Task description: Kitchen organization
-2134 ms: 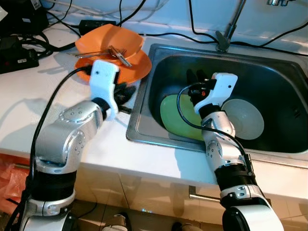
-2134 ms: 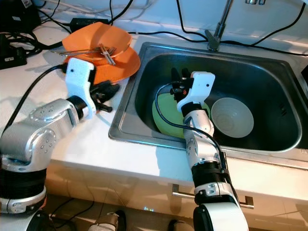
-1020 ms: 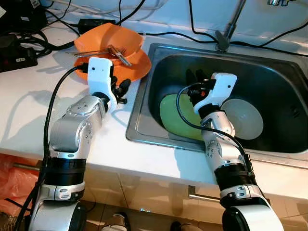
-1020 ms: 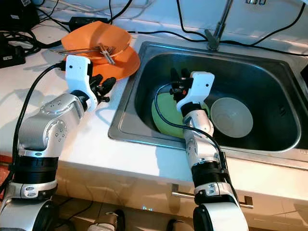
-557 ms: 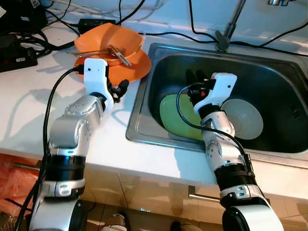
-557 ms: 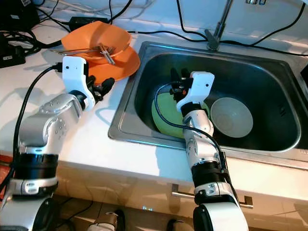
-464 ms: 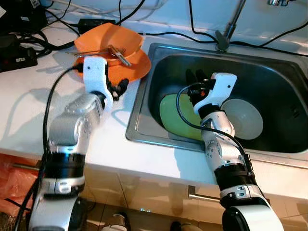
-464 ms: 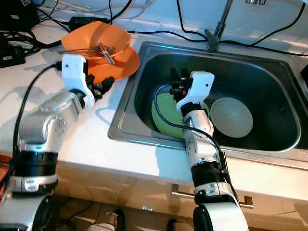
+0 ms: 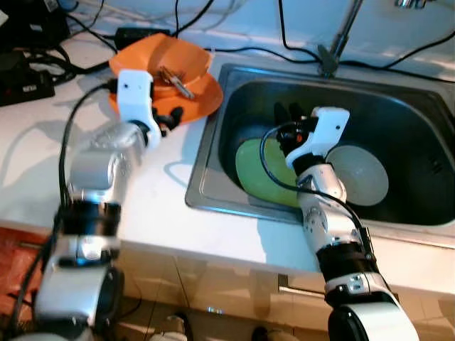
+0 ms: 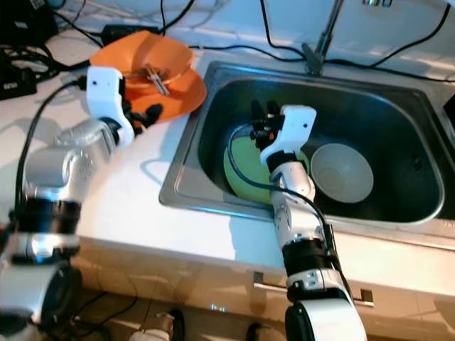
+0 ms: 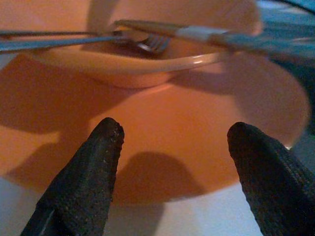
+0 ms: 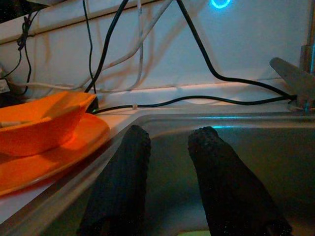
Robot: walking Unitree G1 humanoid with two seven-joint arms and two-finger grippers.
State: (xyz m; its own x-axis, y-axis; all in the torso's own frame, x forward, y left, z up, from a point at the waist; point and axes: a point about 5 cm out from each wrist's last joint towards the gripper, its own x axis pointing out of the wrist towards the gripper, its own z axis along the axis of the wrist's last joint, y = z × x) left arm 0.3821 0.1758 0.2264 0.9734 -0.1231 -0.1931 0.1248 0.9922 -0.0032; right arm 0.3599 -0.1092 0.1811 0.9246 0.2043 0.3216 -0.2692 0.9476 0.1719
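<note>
Left eye view: L side of the white counter (image 9: 28,163) has black cables and a dark box at the back. Next, an orange plate (image 9: 195,103) w/ an orange bowl (image 9: 167,60) on it; a fork (image 9: 178,82) and other cutlery lie across the bowl. Left gripper (image 9: 168,117) sits at the plate's near rim, fingers (image 11: 88,172) spread wide w/ nothing between them, tips just over the rim in the left wrist view. To the R, the steel sink (image 9: 202,167) holds a green plate (image 9: 259,174) leaning on its L side and a pale bowl (image 9: 362,174) beside it, upright. Right gripper (image 9: 286,114) is held level over the sink above the green plate; fingers (image 12: 123,182) slightly parted, gripping nothing. Faucet base (image 9: 328,60) stands behind the sink.
</note>
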